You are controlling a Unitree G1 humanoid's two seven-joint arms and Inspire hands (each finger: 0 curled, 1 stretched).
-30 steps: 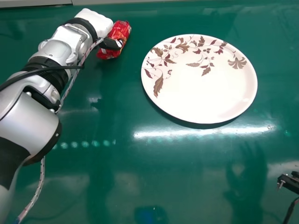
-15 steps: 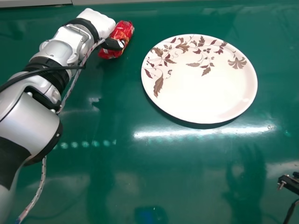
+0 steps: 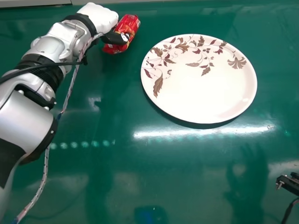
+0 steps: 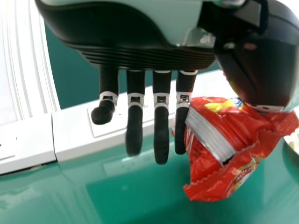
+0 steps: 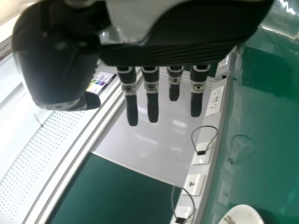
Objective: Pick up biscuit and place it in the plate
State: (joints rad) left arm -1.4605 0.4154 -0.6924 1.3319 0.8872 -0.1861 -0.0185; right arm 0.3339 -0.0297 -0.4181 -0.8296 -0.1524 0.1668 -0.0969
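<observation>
My left hand point(image 3: 113, 38) is at the upper left in the head view, its thumb pressed to the red biscuit packet point(image 3: 131, 25). In the left wrist view, the left hand point(image 4: 161, 135) pinches the crinkled packet point(image 4: 219, 172) between thumb and fingers, over the green table. The round white plate point(image 3: 205, 88) with brown leaf patterns lies to the right of the packet, apart from it. In the right wrist view, my right hand point(image 5: 152, 105) has straight fingers and holds nothing; part of the plate point(image 5: 243, 215) shows there too.
The glossy green table point(image 3: 187, 177) carries the plate. A black bracket point(image 3: 288, 183) with a cable is at its right edge in the head view. White trunking with sockets point(image 5: 215, 99) and looped cables runs along the table's border in the right wrist view.
My left hand has moved a little right and toward the far edge, carrying the packet closer to the plate. The plate has stayed put.
</observation>
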